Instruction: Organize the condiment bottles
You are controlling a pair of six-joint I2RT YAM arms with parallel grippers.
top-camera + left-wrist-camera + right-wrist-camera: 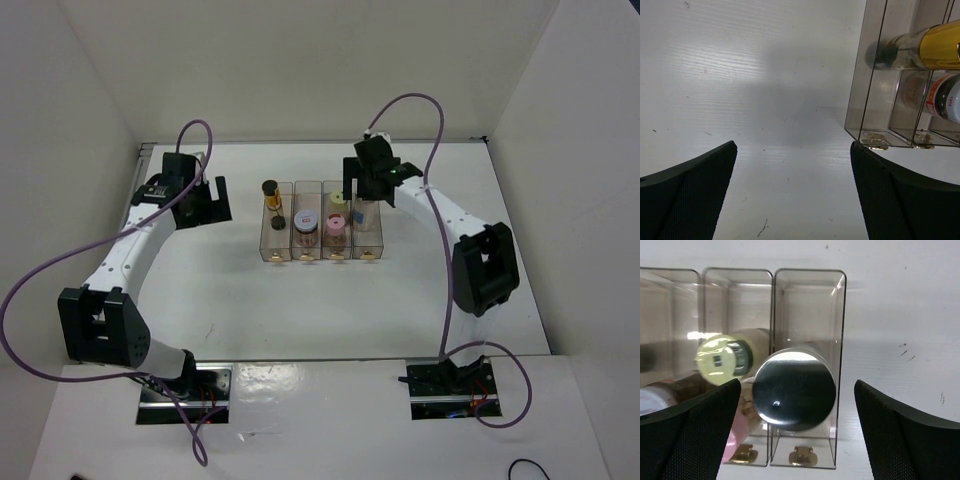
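Observation:
The clear rack (318, 225) holds the condiment bottles. A slim amber bottle (270, 194) with a black cap stands in the leftmost slot, and a white-lidded brown jar (304, 221) fills the slot beside it. The third slot holds the cream jar (337, 199) behind the pink jar (335, 226). The grey-lidded jar (794, 389) stands in the rightmost slot. My right gripper (796, 390) hovers over this jar, open, with both fingers apart from it. My left gripper (792, 150) is open over bare table, left of the rack (875, 100), level with the amber bottle (940, 47).
White walls close in the table at the back and on both sides. In the right wrist view the cream jar (720, 360) and the pink jar (737, 440) sit just left of the grey lid. Purple cables loop over both arms.

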